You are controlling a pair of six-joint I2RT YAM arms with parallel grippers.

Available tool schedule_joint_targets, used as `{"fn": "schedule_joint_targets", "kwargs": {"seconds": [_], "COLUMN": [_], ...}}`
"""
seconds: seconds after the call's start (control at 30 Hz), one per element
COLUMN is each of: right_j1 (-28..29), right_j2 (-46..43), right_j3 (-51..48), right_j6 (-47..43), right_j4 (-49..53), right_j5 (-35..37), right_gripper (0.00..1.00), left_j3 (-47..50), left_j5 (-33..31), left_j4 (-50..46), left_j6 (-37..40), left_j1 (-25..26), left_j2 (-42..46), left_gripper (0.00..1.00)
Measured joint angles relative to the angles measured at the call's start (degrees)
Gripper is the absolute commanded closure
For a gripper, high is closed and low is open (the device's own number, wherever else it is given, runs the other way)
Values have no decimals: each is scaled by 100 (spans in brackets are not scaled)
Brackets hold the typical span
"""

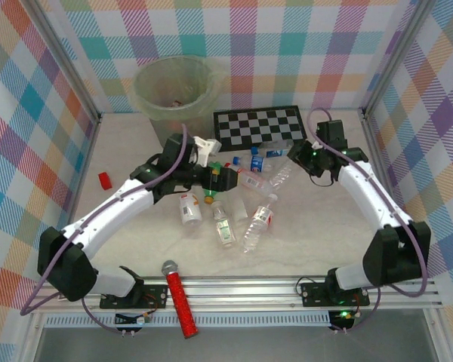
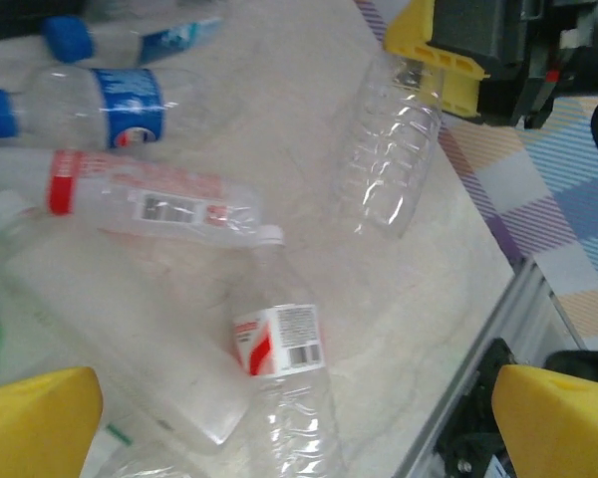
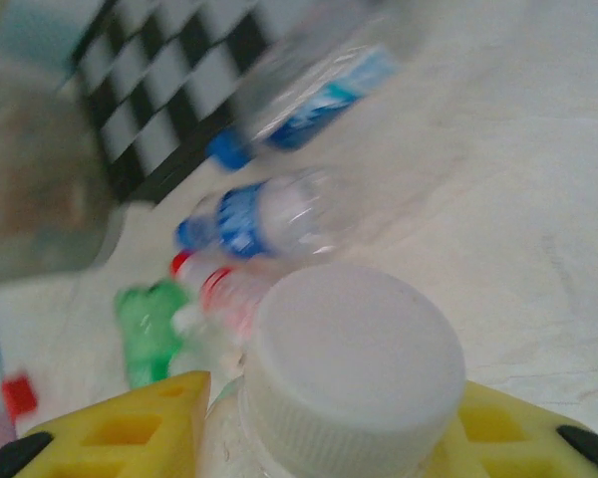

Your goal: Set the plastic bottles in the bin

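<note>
The right gripper (image 3: 329, 423) has its jaws clamped on a white-capped clear bottle (image 3: 354, 349). The left gripper (image 2: 299, 423) hovers, jaws wide apart, over a red-labelled bottle (image 2: 279, 344) lying on the tabletop (image 2: 279, 100).

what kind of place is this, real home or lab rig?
Probably a lab robot test cell, not a home: plaid fabric walls close in three sides, an aluminium rail runs along the near edge, and a chequered board lies at the back.
</note>
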State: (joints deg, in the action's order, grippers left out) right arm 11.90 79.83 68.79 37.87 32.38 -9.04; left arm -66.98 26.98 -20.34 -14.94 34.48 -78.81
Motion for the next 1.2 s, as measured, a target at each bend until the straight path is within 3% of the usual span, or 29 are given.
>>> {"fn": "schedule_joint_targets", "kwargs": {"seconds": [0.23,0.57,0.9,1.03,1.2], "right_j1": [817,1364,1405,1405,1401], "right_j2": [-299,81,140,140,140], "right_j3": [111,332,332,332,356], "right_j6": [-841,-662,-212,-111,120], "right_j4": [-11,-319,-697,-710,-702], "right_j5": [-667,-1196,-1436,-1421,-1329], "right_gripper": [58,59,57,51,33], "left_j3": [-4,-186,-186,-186,-184], "left_j5": [317,341,160,122,81], "left_j4": [638,1047,1158,1169,1172], "left_j6": [-68,-221,-278,-319,-330], "left_j1": [422,651,664,664,667], "left_j2": [-407,-859,-894,-898,-898], "left_gripper": [0,2,41,51,56]}}
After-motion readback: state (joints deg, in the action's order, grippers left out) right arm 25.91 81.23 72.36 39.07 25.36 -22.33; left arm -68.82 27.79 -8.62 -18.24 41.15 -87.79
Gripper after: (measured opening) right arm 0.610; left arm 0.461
